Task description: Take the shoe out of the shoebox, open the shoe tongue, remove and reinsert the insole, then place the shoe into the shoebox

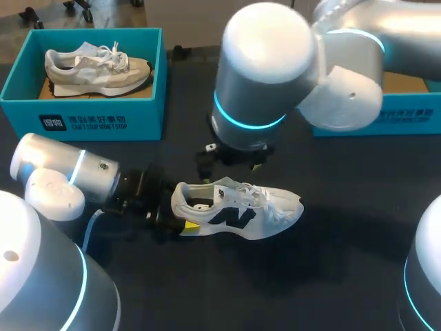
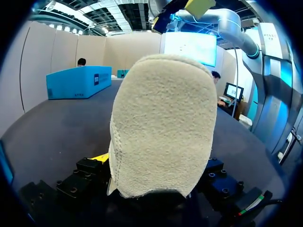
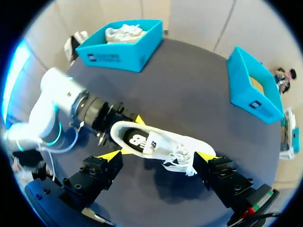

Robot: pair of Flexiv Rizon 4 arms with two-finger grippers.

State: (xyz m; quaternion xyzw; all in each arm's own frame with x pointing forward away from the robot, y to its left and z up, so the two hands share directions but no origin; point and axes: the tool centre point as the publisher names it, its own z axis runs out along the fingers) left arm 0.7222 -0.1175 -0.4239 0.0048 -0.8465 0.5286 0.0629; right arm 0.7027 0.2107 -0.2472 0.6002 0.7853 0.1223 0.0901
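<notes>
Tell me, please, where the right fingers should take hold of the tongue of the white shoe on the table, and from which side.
Probably the tongue's free upper edge, just behind the laces, coming from straight above. The white shoe stands upright with its opening facing up, the left fingers clamp its heel, and the right fingers hang open above it.

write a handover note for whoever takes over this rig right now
Left gripper: shut on the heel of the white shoe, which sits on the table.
Right gripper: open, hovering above the shoe, not touching it.
Boxes: near shoebox holds a beige shoe; far shoebox looks empty.
Done: white shoe is out of its box.
Insole is in the shoe; cannot tell if it has been out yet.
Left: tongue and insole steps if not yet done, then box the shoe.
</notes>
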